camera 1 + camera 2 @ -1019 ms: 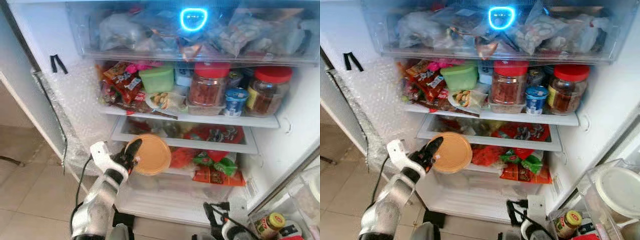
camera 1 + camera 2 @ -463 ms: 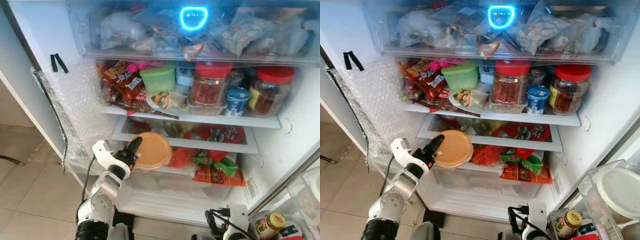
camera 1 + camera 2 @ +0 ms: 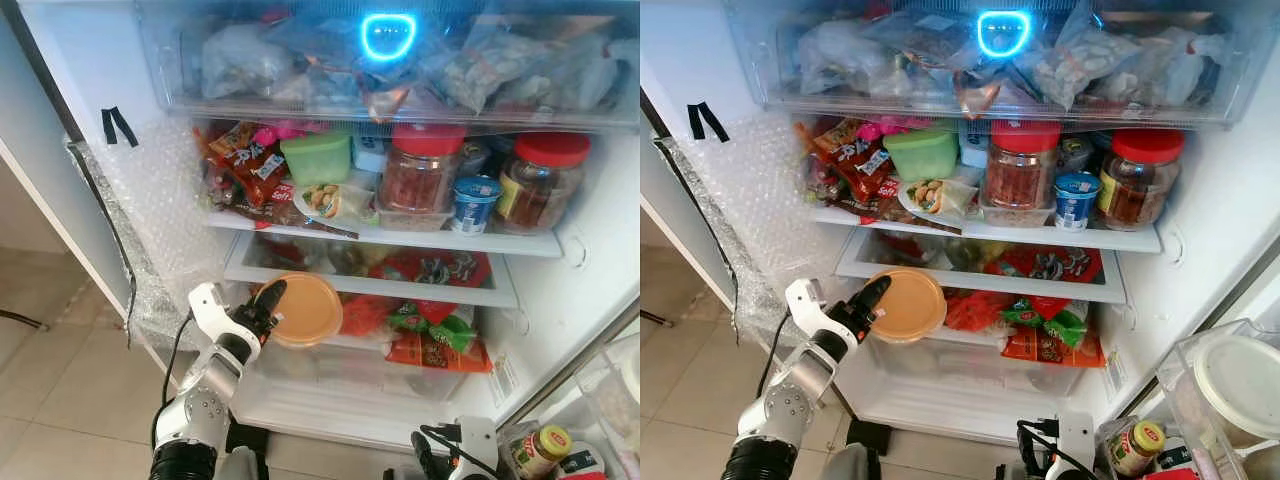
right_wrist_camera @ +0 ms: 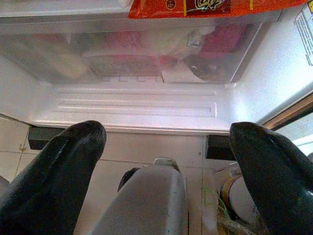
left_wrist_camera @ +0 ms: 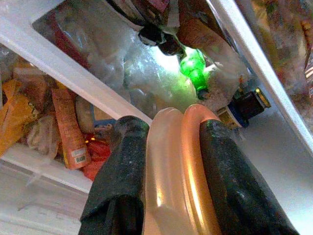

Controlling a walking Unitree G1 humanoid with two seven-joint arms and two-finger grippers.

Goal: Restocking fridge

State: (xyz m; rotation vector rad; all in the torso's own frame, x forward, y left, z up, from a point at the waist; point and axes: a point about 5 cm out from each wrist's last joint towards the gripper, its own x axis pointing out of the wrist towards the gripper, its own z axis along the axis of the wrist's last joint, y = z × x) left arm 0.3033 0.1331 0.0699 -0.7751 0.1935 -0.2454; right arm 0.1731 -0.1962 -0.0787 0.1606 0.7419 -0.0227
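The left gripper (image 3: 268, 303) is clenched on the rim of a round, flat tan plastic container (image 3: 305, 309) — smooth, glossy, no legible label — held on edge with its broad face outward, just below the fridge's white middle shelf (image 3: 380, 237). Below that shelf, the right gripper (image 4: 166, 161) hangs with fingers spread wide, grasping nothing.

Bright, even light fills the head views; a glowing blue ring light (image 3: 387, 37) glares up top; wrist views are soft and blurred.
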